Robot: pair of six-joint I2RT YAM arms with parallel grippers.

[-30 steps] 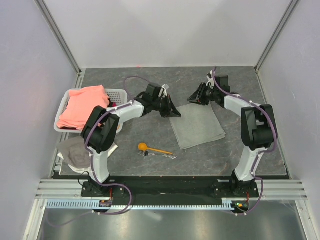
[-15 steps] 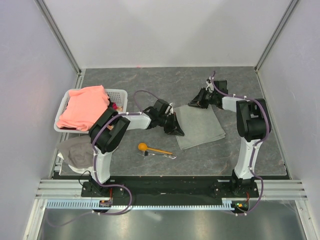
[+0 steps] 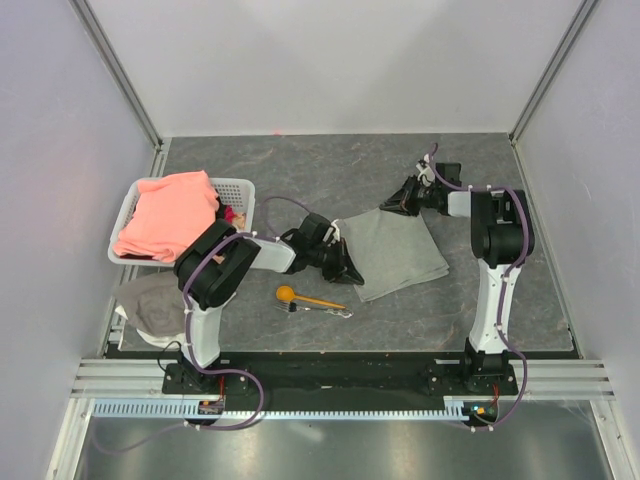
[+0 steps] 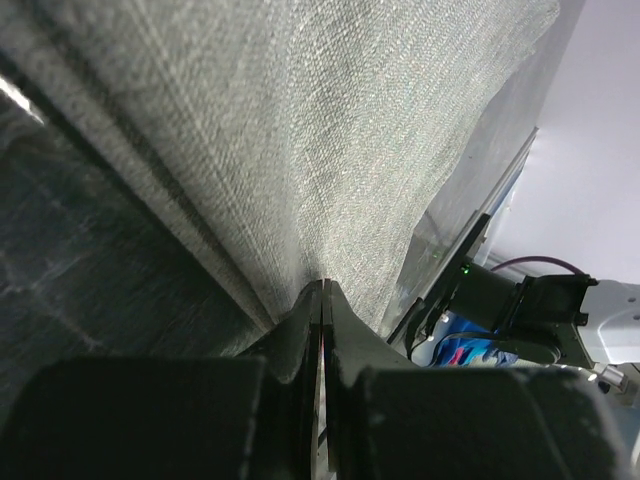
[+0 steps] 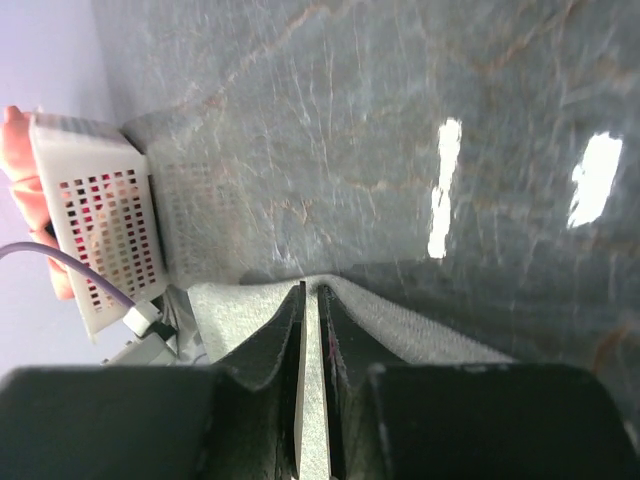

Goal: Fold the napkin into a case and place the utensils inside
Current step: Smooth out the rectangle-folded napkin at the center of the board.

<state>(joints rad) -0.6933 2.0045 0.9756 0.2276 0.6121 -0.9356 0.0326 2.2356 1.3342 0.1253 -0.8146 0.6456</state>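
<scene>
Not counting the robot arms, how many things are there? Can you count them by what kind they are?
Cloths: 4 (grey napkin, pink cloth, brownish-grey cloth, whitish rag)
Utensils: 2 (orange spoon, metal fork)
Baskets: 1 (white basket)
Total: 7

The desk was a dark grey slab patterned like stone, with pale veins. Beyond the left tool and the right tool stood a plain white back wall. Pale panels closed the sides, one side wall outward of the left tool and the other outward of the right tool. Slanting aluminium posts marked the rear corners. Behind both tools, along the near edge, ran silvery slotted rails and then a brushed metal surface. Ahead of the right tool, two bright patches of light shone on the glossy desk.
</scene>
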